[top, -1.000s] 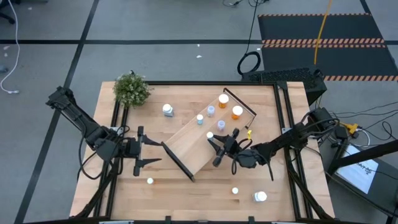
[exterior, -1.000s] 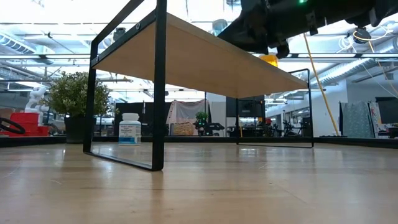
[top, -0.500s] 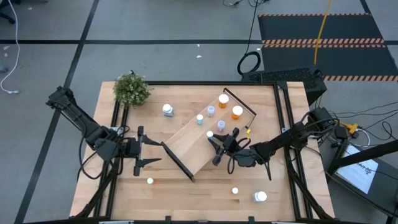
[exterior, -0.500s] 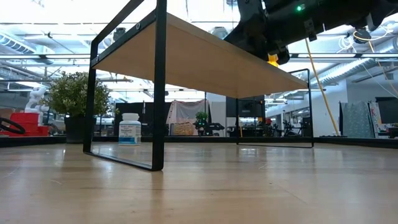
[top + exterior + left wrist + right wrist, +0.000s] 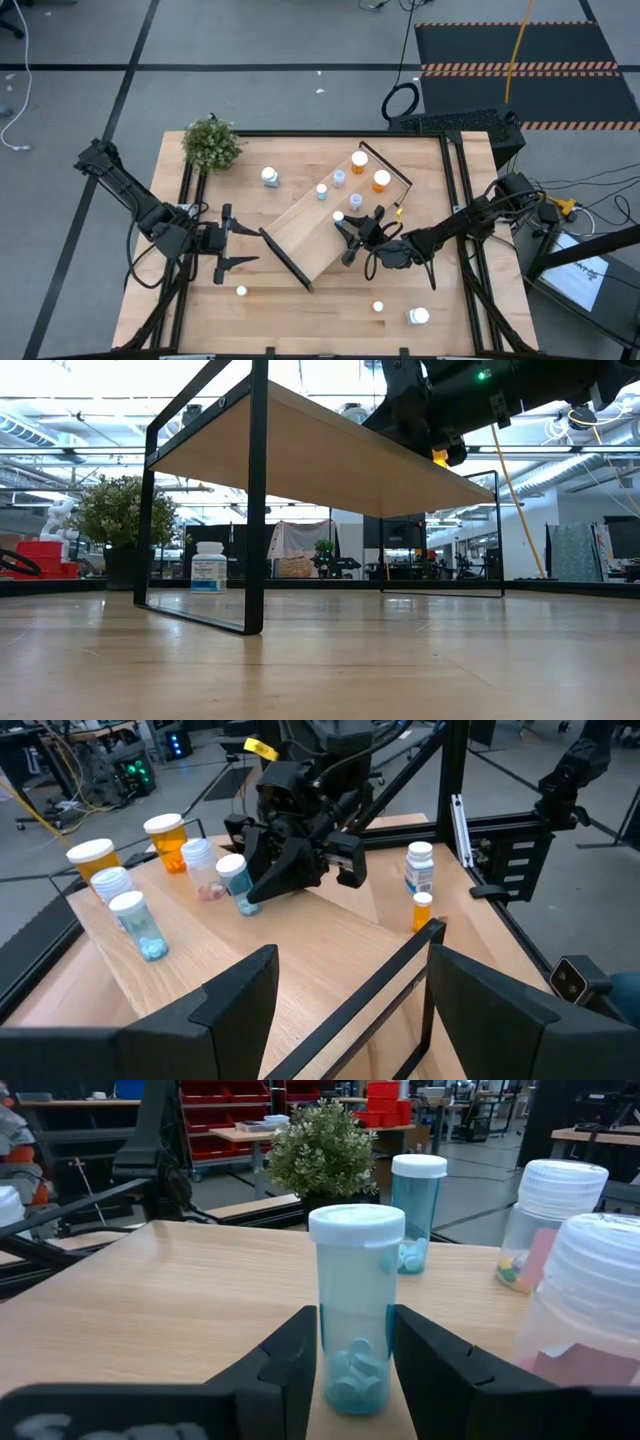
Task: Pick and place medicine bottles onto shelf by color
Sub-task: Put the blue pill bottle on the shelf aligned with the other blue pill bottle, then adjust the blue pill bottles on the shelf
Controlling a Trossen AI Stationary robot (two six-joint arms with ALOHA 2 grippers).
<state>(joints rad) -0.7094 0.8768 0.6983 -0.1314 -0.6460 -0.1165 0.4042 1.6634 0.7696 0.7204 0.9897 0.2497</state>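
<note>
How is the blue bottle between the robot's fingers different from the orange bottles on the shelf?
The blue bottle has a see-through pale blue body; the orange bottles are orange. The blue bottle stands between the right end effector's fingers; the orange bottles stand free. Both are upright with white caps on the shelf.

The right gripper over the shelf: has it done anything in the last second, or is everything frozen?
The right gripper has eased its fingers slightly apart around the pale blue bottle standing on the shelf, and shifted a little in the low view. The left gripper, other bottles and plant stayed put.

Two matte-black jointed arms, black cabling, angular two-fingered pincers, one yellow tag.
</note>
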